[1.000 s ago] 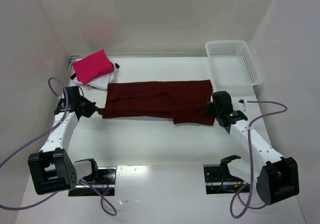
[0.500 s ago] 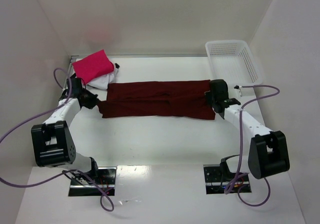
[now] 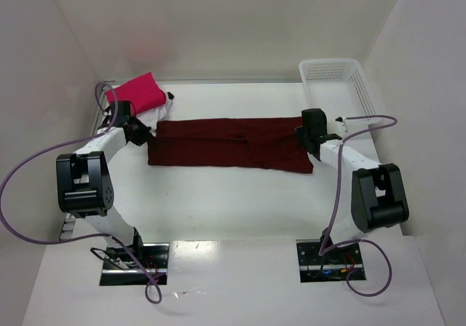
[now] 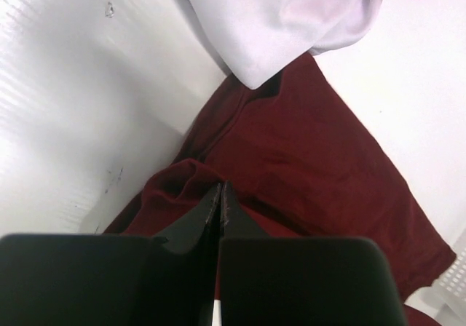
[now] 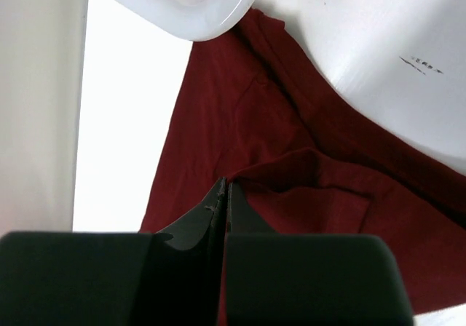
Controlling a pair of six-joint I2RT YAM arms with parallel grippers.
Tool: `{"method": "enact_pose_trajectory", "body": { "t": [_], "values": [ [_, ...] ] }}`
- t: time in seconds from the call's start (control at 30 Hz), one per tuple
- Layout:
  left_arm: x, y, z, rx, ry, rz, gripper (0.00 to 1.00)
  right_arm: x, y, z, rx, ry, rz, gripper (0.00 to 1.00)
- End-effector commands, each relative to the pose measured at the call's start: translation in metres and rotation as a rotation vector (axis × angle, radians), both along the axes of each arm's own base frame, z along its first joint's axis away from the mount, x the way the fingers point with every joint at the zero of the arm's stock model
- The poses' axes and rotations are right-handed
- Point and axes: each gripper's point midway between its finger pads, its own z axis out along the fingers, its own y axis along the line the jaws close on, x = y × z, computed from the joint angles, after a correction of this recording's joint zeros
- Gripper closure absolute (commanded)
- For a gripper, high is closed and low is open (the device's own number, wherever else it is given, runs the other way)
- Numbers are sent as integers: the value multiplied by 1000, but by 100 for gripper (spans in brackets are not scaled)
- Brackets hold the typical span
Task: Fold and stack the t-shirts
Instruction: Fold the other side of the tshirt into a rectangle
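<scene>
The maroon t-shirt [image 3: 226,144] lay folded into a long band across the tabletop [image 3: 218,202], nearer the far edge than the near one, running left to right. Your left hand [image 3: 138,132] had its fingers pinched together on a ridge of cloth at the band's left end. Your right hand [image 3: 306,135] was pinched the same way on the right end. At the far left corner the pink-red t-shirt [image 3: 137,93] sat on the white t-shirt [image 4: 291,20], whose edge touched the maroon one. The mesh basket [image 3: 331,62] stood in the far right corner.
</scene>
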Motion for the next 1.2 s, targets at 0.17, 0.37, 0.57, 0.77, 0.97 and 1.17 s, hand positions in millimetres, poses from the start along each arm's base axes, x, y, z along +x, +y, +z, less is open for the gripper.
{"method": "enact_pose_trajectory", "body": {
  "t": [0.17,0.37,0.57,0.77,0.97,1.17],
  "values": [
    [25,15,5,101,-25,12,100,27,-9,9,-27,-65,-40,100],
    [30,14,2,95,-27,8,100,32,-19,1,-43,-49,-62,99],
    [28,12,13,111,-38,-27,70,44,-13,2,-27,-58,-15,54],
    [22,9,66,164,-155,-67,34,42,-9,36,-44,-124,37,24],
    [17,-27,116,146,-290,-227,14,14,1,44,-49,-125,151,26],
    [-5,-137,140,95,-395,-533,9,-25,8,15,-31,-23,228,28]
  ]
}}
